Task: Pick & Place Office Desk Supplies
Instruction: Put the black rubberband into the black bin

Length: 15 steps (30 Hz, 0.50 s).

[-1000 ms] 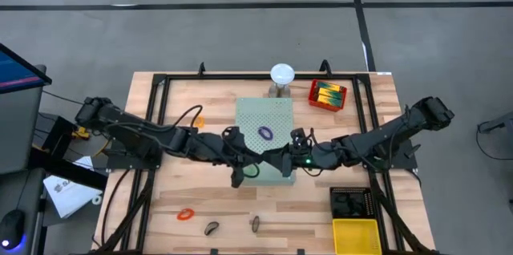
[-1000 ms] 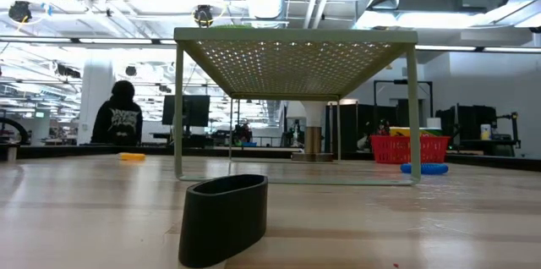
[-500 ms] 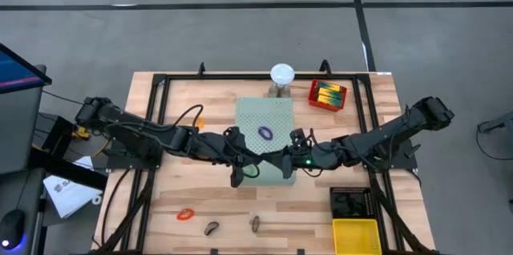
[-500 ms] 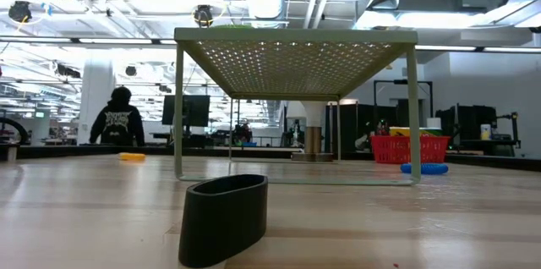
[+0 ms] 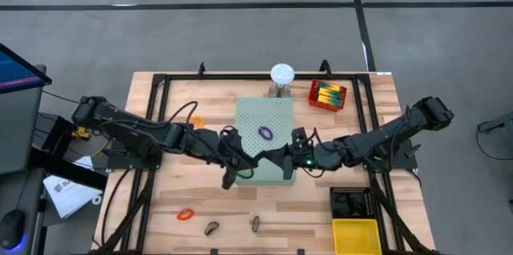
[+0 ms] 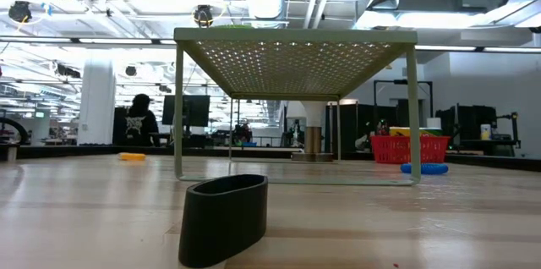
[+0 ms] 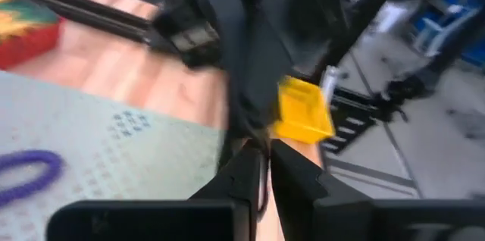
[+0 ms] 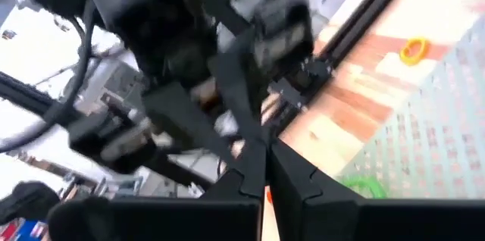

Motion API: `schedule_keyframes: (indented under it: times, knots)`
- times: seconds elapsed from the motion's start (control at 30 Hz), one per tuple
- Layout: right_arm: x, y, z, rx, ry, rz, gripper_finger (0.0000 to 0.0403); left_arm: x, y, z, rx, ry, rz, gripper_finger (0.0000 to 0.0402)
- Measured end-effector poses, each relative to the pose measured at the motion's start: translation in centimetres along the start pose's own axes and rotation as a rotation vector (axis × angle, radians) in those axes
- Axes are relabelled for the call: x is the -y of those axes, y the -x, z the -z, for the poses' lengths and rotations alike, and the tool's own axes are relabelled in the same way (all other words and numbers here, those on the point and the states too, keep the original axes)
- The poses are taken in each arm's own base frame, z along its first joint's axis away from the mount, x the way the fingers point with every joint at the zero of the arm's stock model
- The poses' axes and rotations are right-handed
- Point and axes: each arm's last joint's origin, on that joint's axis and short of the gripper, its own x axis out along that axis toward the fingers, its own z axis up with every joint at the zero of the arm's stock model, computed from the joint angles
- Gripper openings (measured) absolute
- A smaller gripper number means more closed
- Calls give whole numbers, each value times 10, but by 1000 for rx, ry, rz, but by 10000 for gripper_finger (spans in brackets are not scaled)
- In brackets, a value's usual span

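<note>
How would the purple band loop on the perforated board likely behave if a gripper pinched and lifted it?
The purple band loop lies flat in an uneven oval on the pale-green perforated board, so it probably is floppy and would sag when lifted. It looks thin, likely very light. Lying flat, it seems unlikely to roll.

wooden table [image 5: 176, 195], orange loop [image 5: 186, 214] (near edge)

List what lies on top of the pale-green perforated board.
A purple band loop lies on the pale-green perforated board, and a green loop shows near its front-left corner. Both arms reach in over the board's side edges and cover what lies beneath them.
</note>
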Motion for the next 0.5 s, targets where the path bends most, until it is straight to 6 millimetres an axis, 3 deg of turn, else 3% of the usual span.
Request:
schedule_keyframes:
  times: [0.27, 0.5]
  knots:
    - [-3, -2, -9, 36, 36, 6, 1, 2, 43, -8, -53, 5, 39, 52]
    - [5, -6, -15, 54, 52, 66, 1, -8, 84, -2, -180, 0, -36, 60]
